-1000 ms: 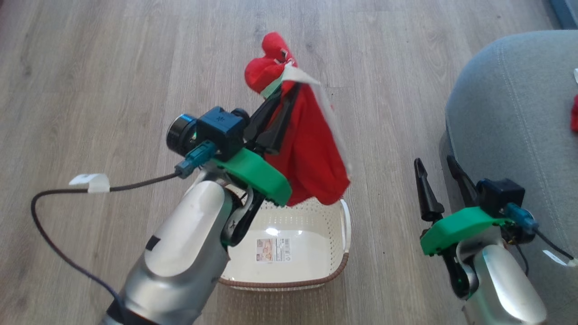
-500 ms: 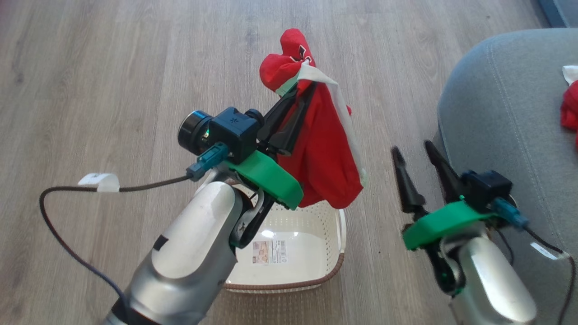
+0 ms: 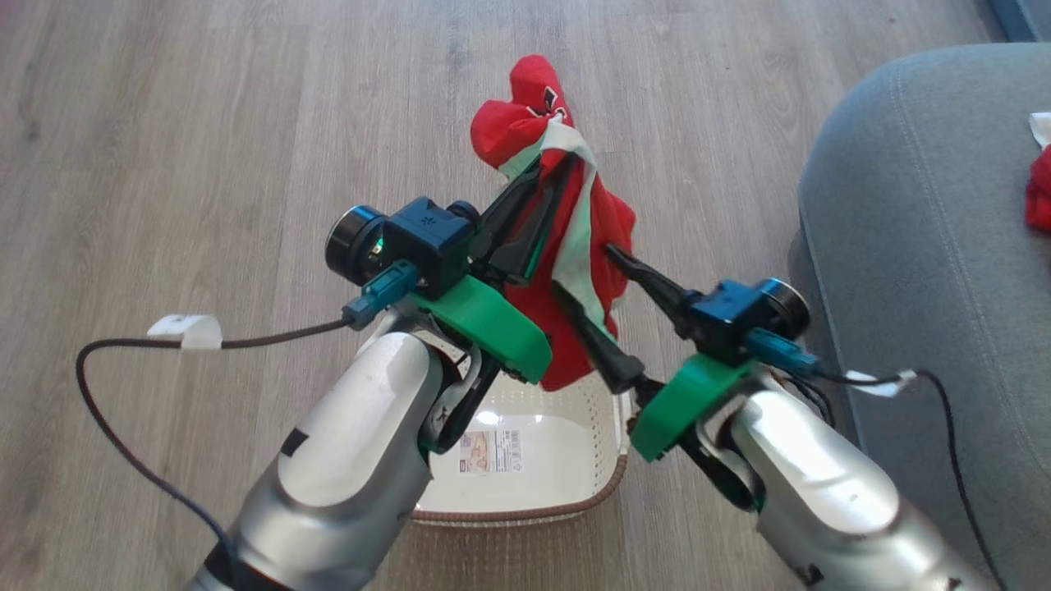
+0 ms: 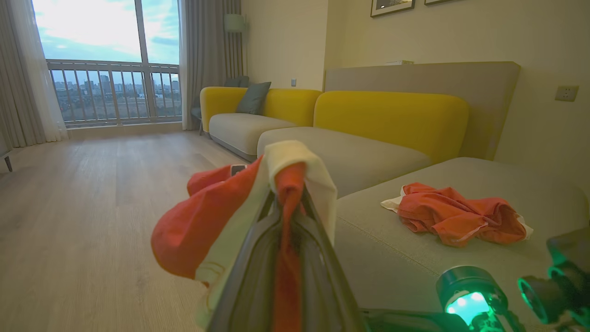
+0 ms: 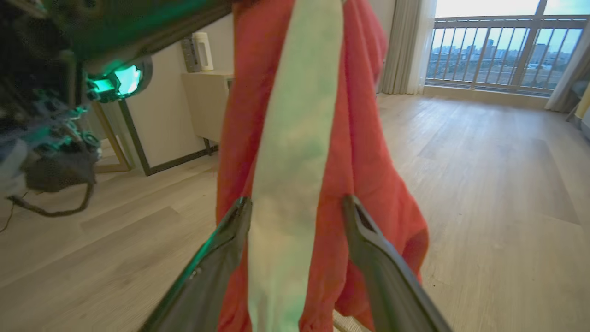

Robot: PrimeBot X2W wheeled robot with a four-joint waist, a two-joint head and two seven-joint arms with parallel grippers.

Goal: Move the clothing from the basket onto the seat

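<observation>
A red garment with white trim (image 3: 603, 226) hangs above the cream basket (image 3: 525, 513), pinched near its top by my left gripper (image 3: 550, 168), which is shut on it (image 4: 288, 198). My right gripper (image 3: 587, 267) is open, its two dark fingers on either side of the hanging cloth (image 5: 295, 138). In the right wrist view the right gripper (image 5: 297, 205) brackets the white stripe. The basket's floor shows only a label. On the grey seat (image 3: 920, 213) at the right lies another red garment (image 3: 1039, 189), also seen crumpled in the left wrist view (image 4: 456, 219).
Pale wood floor (image 3: 205, 123) surrounds the basket. A dark cable (image 3: 123, 353) loops from my left wrist. A yellow sofa (image 4: 387, 115) and a balcony window (image 4: 110, 64) lie beyond. A cabinet (image 5: 203, 101) stands by the wall.
My right arm has swung left from beside the seat, and its open fingers now bracket the hanging garment. The left gripper holds the garment in about the same place.
</observation>
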